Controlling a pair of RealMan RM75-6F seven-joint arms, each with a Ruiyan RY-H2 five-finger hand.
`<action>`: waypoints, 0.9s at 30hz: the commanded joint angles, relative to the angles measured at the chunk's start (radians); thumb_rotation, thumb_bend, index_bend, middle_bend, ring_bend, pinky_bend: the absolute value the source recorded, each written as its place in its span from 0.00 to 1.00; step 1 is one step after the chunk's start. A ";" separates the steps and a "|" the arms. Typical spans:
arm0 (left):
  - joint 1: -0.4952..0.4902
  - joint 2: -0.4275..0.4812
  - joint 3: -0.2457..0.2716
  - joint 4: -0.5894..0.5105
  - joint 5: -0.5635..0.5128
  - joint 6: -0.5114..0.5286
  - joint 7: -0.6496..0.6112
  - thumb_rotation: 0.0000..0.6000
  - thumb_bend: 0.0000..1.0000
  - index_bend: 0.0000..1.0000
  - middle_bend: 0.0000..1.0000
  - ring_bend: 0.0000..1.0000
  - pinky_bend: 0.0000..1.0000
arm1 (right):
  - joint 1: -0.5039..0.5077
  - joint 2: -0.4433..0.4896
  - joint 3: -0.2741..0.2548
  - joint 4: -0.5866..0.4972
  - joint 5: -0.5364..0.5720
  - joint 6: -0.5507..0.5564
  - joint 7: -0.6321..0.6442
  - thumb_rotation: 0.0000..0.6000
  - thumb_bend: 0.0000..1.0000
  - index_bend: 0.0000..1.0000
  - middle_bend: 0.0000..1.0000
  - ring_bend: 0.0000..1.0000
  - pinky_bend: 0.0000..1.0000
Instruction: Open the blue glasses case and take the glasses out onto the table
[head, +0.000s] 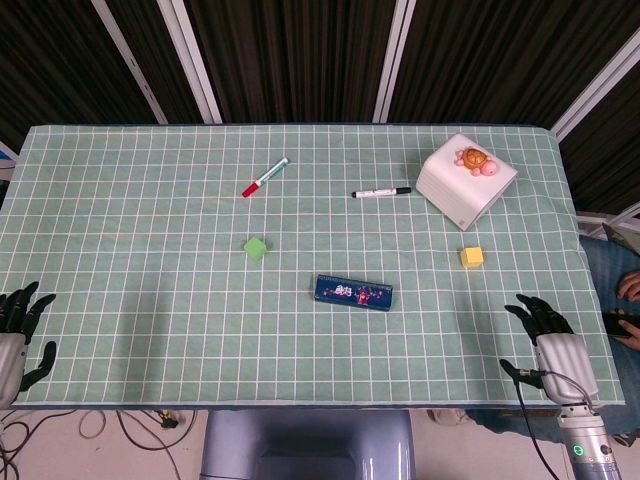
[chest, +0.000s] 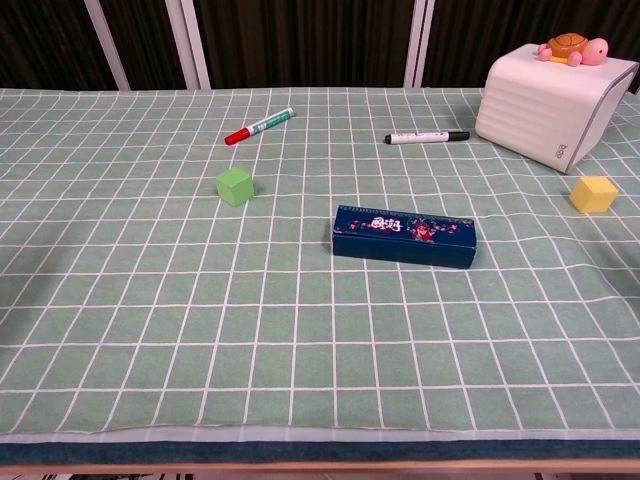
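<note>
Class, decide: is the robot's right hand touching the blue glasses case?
Apart. In the head view the right hand sits at the table's near right edge, with bare cloth between it and the blue glasses case.

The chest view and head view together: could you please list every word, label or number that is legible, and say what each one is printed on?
None can be read with confidence.
Blue glasses case: white and red print on the lid, too blurred to read.
White box: small grey mark near its lower edge, too small to read.
Red-capped marker: print on the barrel, illegible.
Black-capped marker: no readable text.
</note>
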 joint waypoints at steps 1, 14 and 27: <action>0.001 0.002 0.001 0.001 0.002 0.001 -0.003 1.00 0.47 0.13 0.00 0.00 0.02 | -0.001 -0.001 0.000 -0.003 -0.004 0.001 -0.003 1.00 0.20 0.23 0.15 0.13 0.23; 0.003 0.006 0.002 0.003 0.003 0.002 -0.009 1.00 0.47 0.13 0.00 0.00 0.02 | -0.005 -0.002 0.005 -0.007 -0.013 0.002 -0.003 1.00 0.20 0.23 0.15 0.13 0.23; 0.005 0.005 0.003 -0.001 0.004 0.003 -0.007 1.00 0.47 0.13 0.00 0.00 0.02 | -0.005 -0.011 0.005 0.004 -0.026 0.002 0.010 1.00 0.20 0.23 0.16 0.13 0.23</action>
